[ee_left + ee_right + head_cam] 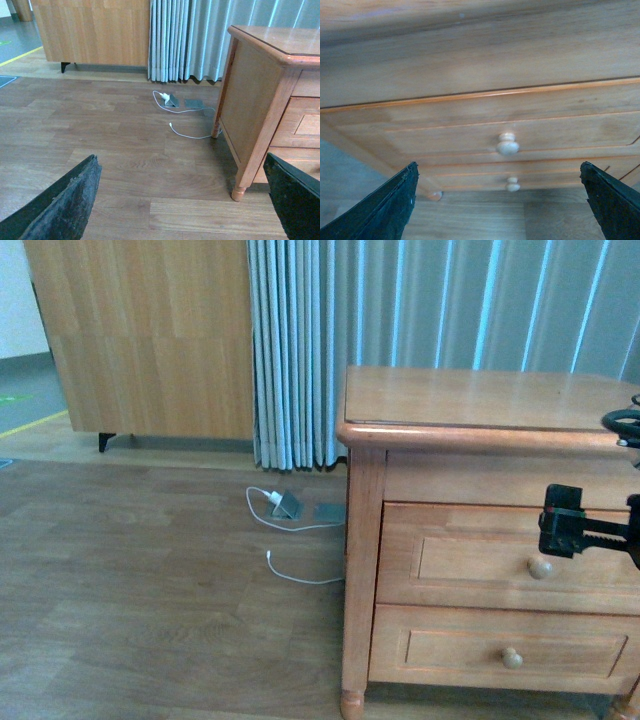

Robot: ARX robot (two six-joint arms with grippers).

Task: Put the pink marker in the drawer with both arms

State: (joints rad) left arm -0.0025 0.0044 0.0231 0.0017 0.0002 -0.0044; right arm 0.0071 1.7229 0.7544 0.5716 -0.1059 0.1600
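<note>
- right hand (565, 521) hangs just before the upper drawer (480, 558), its fingers (385, 210) spread wide and lined up on the knob (507, 145), likely to pull it open.
- left hand (180, 210) is released too, empty, facing the floor.
- both drawers are closed.
- pink marker shows in no view.

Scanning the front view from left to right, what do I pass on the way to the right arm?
Tall light-wood cabinet → pleated grey-blue curtain → white cable on the floor → honey-coloured wooden nightstand → small round wooden knob of its upper drawer → black right end effector, just above that knob.
</note>
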